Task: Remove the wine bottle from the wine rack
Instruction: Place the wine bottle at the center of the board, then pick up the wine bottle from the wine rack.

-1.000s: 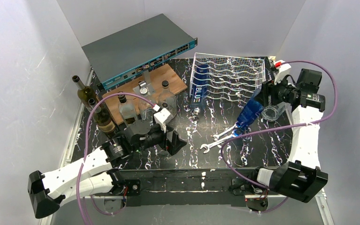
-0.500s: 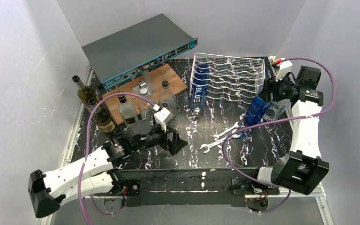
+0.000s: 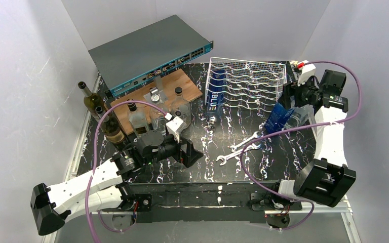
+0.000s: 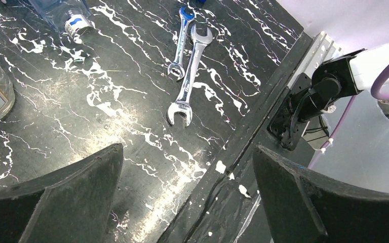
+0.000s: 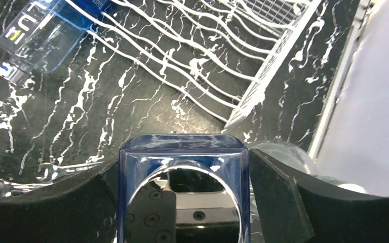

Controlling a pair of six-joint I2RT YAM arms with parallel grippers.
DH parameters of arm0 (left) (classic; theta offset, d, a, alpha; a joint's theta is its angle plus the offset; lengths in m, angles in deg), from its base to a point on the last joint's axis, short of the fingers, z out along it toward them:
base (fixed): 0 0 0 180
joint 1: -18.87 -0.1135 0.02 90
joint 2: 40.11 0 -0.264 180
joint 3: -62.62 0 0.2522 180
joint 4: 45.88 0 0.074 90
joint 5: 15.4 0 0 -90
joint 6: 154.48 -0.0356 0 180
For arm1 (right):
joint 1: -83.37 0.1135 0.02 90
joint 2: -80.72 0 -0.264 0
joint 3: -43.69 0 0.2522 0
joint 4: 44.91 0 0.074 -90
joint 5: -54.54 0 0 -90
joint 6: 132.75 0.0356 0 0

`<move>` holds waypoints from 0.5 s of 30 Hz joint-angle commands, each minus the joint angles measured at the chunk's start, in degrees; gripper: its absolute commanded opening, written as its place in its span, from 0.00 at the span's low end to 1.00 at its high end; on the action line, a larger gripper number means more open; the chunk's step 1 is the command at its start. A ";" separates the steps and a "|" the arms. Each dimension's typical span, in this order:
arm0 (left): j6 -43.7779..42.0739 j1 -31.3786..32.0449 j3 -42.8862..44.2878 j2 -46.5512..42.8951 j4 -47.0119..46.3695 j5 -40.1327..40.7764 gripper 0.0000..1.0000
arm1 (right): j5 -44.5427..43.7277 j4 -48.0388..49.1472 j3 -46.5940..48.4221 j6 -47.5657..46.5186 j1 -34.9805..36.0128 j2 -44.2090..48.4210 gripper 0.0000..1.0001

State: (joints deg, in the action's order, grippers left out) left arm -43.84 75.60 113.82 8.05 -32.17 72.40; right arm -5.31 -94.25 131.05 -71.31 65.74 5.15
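Blue bottle (image 3: 278, 117): off the wine rack (image 3: 253, 81), at its 4 o'clock corner, flanked by right gripper (image 5: 182, 167) jaws (clamped or slack, cannot tell), presumably for setting down. Left gripper (image 4: 187, 152): jaws apart, parked at 7 o'clock, out of the way.

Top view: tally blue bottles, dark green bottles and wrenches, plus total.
blue bottles: 2
dark green bottles: 2
wrenches: 2
total: 6
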 commanded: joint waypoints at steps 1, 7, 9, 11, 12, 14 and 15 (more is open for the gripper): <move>0.81 0.02 -0.08 -0.30 -1.62 -0.33 0.98 | 1.05 4.63 2.73 -0.46 -0.15 2.26 0.92; 2.34 -0.04 -0.22 -0.21 -2.04 -0.61 0.98 | 1.39 3.47 6.01 0.55 -0.21 2.91 0.98; 2.74 -0.03 -0.26 -0.46 -1.76 -0.62 0.98 | 1.44 2.69 8.23 0.85 -0.21 3.07 0.99; 3.09 0.00 -0.32 -0.97 -1.14 -0.45 0.98 | 1.69 1.35 10.69 0.92 -0.21 2.85 0.98; 3.35 -0.04 -0.54 -1.27 -0.98 -0.36 0.98 | 1.89 0.75 11.92 1.00 -0.21 2.80 0.98; 3.92 0.04 -1.01 -2.05 -0.71 -0.03 0.98 | 2.37 -0.14 14.11 1.32 -0.21 2.71 0.98; 4.30 -0.03 -1.23 -2.48 -0.61 0.19 0.98 | 2.68 -0.57 15.12 1.56 -0.20 2.75 0.98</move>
State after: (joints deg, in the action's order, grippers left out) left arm -40.97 75.60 113.38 7.76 -33.11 72.21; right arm -4.57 -94.14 140.65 -70.94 65.74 6.00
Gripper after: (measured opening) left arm 0.983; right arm 0.983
